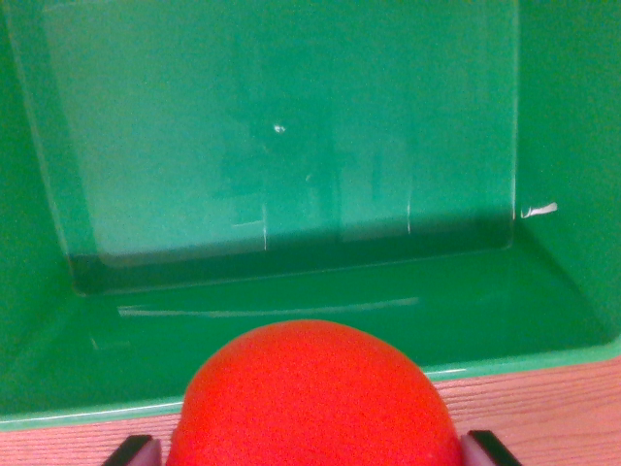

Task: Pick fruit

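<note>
A round red fruit [312, 400] fills the bottom middle of the wrist view. Dark fingertips [132, 452] show at its left and right sides, so my gripper [310, 454] is shut on the fruit. Directly beyond it lies a green plastic bin [291, 383], its near rim crossing the picture just behind the fruit. The bin's floor shows scratches and nothing lying on it. The fruit hangs at the bin's near edge, partly over the rim.
A wood-grain table surface [543, 408] shows along the bottom, in front of the bin. The bin's side walls [568, 146] rise at the left and right of the wrist view. A small white scrap [539, 210] sticks to the right wall.
</note>
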Robot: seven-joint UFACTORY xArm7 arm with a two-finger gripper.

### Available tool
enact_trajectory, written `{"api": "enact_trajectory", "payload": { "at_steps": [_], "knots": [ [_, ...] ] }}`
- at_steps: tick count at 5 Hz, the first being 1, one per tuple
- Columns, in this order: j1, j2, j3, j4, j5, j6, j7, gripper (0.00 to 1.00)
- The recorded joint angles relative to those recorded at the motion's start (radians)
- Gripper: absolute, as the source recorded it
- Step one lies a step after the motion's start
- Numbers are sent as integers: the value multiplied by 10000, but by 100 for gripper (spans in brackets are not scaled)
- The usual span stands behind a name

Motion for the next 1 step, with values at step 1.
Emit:
{"api": "enact_trajectory", "payload": {
  "at_steps": [1],
  "knots": [
    [0,0,0,0,0,0,0,100]
  ]
}}
